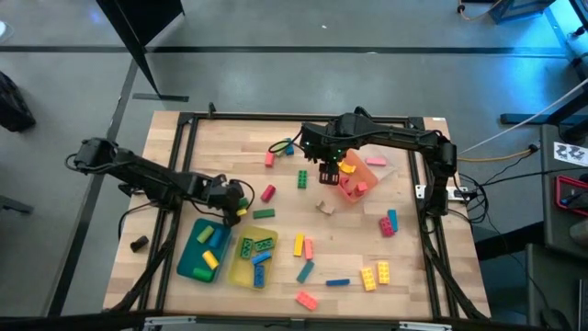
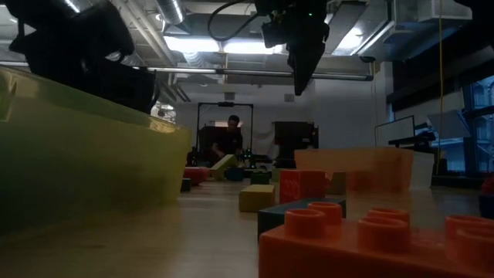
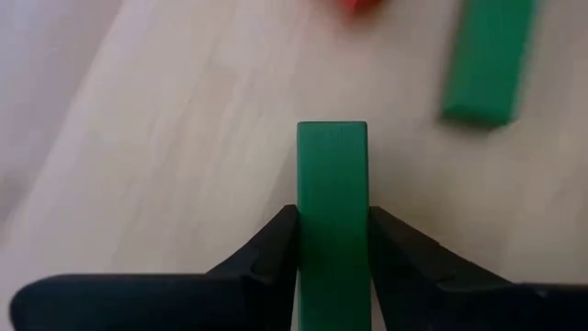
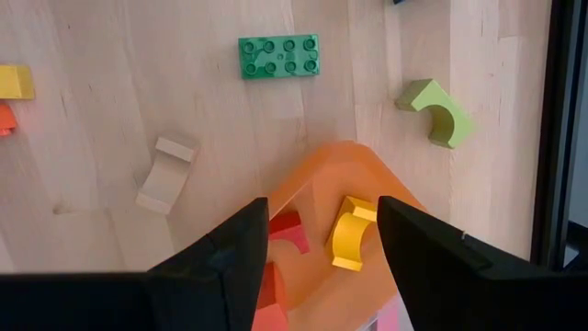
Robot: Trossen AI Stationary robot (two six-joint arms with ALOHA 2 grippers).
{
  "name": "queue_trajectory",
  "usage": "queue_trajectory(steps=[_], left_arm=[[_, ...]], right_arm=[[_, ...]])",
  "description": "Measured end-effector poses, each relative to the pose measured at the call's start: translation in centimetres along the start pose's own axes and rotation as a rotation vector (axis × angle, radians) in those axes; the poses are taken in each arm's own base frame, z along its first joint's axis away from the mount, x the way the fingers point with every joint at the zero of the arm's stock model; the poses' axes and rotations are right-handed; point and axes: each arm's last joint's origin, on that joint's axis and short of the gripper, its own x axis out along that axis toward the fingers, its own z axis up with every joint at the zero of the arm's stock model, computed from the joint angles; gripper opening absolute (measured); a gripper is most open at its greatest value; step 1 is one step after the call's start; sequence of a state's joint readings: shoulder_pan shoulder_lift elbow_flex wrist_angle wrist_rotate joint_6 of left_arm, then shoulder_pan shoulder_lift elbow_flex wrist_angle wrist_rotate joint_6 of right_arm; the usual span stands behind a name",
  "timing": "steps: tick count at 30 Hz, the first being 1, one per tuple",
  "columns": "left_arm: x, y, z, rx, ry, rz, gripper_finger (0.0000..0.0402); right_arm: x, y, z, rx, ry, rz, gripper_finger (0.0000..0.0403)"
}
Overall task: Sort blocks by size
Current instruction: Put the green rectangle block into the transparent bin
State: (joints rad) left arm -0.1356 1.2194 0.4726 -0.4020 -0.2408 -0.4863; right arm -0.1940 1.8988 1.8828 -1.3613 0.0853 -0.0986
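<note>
Green bar [image 3: 332,221] lengthwise between left gripper [image 3: 332,241] fingers.

A pale wooden table [image 1: 285,244] in a dark frame carries loose blocks [image 1: 306,246] scattered over its middle and near side. A teal tray [image 1: 190,262] and a yellow tray [image 1: 241,269] sit side by side near the left front; an orange tray [image 1: 366,173] sits toward the right rear.

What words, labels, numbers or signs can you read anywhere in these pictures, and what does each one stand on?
None can be read.
The blocks and the trays show no print.
A white sheet beside the table carries black marks; they are too small to read.
</note>
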Motion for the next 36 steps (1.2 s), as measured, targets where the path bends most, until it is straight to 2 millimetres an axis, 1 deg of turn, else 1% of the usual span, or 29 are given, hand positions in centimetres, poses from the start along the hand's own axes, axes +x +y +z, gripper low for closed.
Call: queue_trajectory(steps=[6, 11, 16, 21, 25, 31, 36], left_arm=[[-0.9, -0.6, 1.7, 0.011, -0.059, -0.032, 0.0100], [-1.7, -1.0, 3.0, -0.003, -0.101, -0.051, 0.0101], [-3.1, -1.0, 5.4, 0.016, -0.169, -0.080, 0.0101], [-5.0, -0.9, 8.4, 0.058, -0.244, -0.168, 0.0101], [-6.6, -0.8, 10.3, 0.102, -0.299, -0.243, 0.0101], [-8.5, -0.9, 12.2, 0.173, -0.359, -0.350, 0.0101], [-9.2, -0.9, 12.8, 0.195, -0.390, -0.393, 0.0102]], right_arm=[[0.0, 0.0, 0.0, 0.000, -0.001, 0.001, 0.0207], [-0.1, 0.9, 0.5, -0.073, -0.054, 0.060, 0.0207], [-0.4, 3.1, 1.8, -0.247, -0.190, 0.112, 0.0207], [-1.0, 5.9, 3.1, -0.451, -0.346, 0.093, 0.0207], [-1.6, 8.2, 3.7, -0.598, -0.439, 0.049, 0.0207], [-2.3, 10.9, 3.8, -0.740, -0.480, -0.123, 0.0207], [-2.8, 12.6, 3.9, -0.796, -0.515, -0.215, 0.0207]])
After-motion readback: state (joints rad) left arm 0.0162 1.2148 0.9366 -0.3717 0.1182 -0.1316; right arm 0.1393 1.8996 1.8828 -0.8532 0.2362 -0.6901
